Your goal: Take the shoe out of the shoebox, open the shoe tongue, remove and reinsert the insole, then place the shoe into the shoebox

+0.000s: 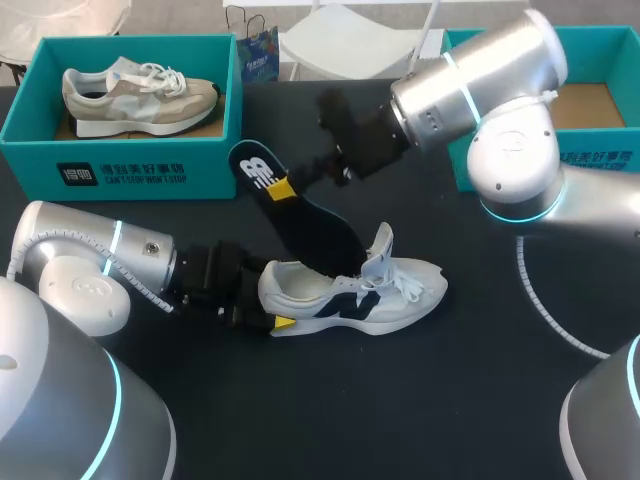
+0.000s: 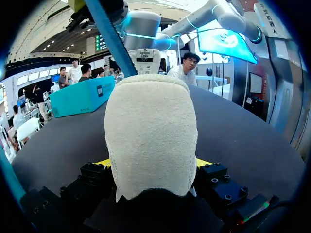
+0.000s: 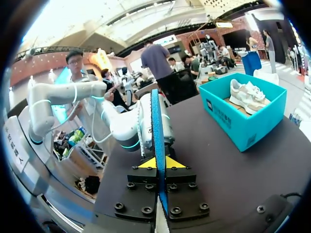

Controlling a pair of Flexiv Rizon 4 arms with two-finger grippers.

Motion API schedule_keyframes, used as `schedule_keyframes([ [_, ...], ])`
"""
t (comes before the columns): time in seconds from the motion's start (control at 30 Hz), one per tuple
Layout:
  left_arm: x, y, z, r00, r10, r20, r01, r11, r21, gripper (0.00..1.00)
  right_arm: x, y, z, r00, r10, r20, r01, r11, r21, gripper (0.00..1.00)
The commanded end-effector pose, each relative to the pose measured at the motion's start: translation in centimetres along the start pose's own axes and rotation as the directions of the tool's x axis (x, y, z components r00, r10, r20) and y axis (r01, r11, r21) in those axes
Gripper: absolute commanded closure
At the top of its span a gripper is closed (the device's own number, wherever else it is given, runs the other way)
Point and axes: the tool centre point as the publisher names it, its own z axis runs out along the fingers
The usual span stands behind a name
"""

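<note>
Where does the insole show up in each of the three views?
Head view: the insole slants from the right gripper down to the white shoe.
Left wrist view: the insole is a blue strip rising beyond the white shoe's heel.
Right wrist view: the insole stands edge-on, clamped between the jaws.
Shared landmark: the black table.

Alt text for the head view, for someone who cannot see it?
The right hand holds a dark insole slanting down to the opening of a white shoe on the black table, while the left hand grips the shoe's heel. A teal shoebox at back left holds a second shoe; another box stands at back right.
</note>
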Motion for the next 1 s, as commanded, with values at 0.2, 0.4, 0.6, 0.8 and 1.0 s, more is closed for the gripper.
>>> schedule_keyframes([
  [0.2, 0.1, 0.3, 0.2, 1.0, 0.0, -0.001, 0.0, 1.0, -0.002, 1.0, 0.1, 0.0, 0.1, 1.0, 0.001, 0.005, -0.001, 1.0, 0.002, 1.0],
  [0.4, 0.1, 0.3, 0.2, 1.0, 0.0, -0.001, 0.0, 1.0, -0.002, 1.0, 0.4, -0.2, -0.1, 0.999, 0.053, 0.0, -0.053, 0.997, -0.047, 1.0],
  [0.6, 0.1, 0.3, 0.2, 1.0, 0.0, -0.001, 0.0, 1.0, -0.002, 1.0, 0.3, 2.9, -0.9, 0.983, 0.179, -0.046, -0.184, 0.967, -0.177, 1.0],
  [0.8, 0.1, 0.3, 0.2, 1.0, 0.0, -0.001, 0.0, 1.0, -0.002, 1.0, 0.3, 6.0, -2.1, 0.966, 0.249, -0.072, -0.259, 0.946, -0.195, 1.0],
  [1.0, 0.1, 0.3, 0.2, 1.0, 0.0, -0.001, 0.0, 1.0, -0.002, 1.0, 1.2, 9.6, -5.7, 0.932, 0.349, -0.096, -0.362, 0.904, -0.227, 1.0],
])
